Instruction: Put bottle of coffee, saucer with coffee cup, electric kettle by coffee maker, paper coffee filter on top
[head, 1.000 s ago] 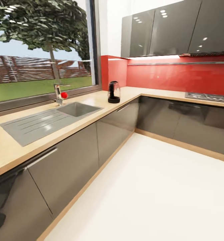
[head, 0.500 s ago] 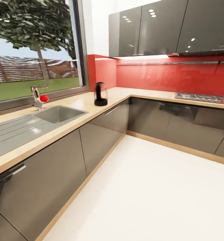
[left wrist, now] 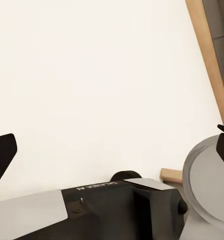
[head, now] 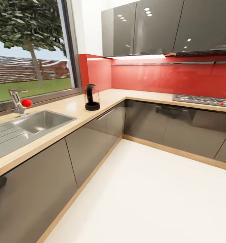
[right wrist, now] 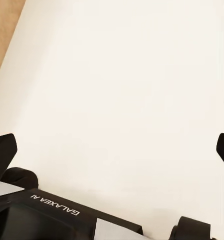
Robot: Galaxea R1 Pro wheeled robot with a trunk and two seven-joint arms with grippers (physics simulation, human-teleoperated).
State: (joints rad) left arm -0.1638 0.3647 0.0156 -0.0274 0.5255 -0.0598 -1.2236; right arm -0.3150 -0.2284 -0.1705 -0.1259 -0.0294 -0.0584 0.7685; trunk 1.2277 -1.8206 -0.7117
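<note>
One sink point(head: 38, 122), one tap point(head: 17, 101), one electric kettle point(head: 92, 98) on the kitchen countertop point(head: 76, 108), one hob point(head: 202, 100). View's swung right since before. Left gripper point(left wrist: 112, 150) and right gripper point(right wrist: 112, 150) both spread wide over floor.

The kitchen countertop point(head: 72, 108) ran off the left edge, and the steel sink point(head: 25, 126) was cut off there too. The hob point(head: 204, 100) at the far right was cut by the right edge. The inside of the electric kettle point(head: 92, 98) showed through the clear glass. In each wrist view, the fingertips point(left wrist: 1, 157) point(right wrist: 1, 157) showed just as dark corners at the edges.
</note>
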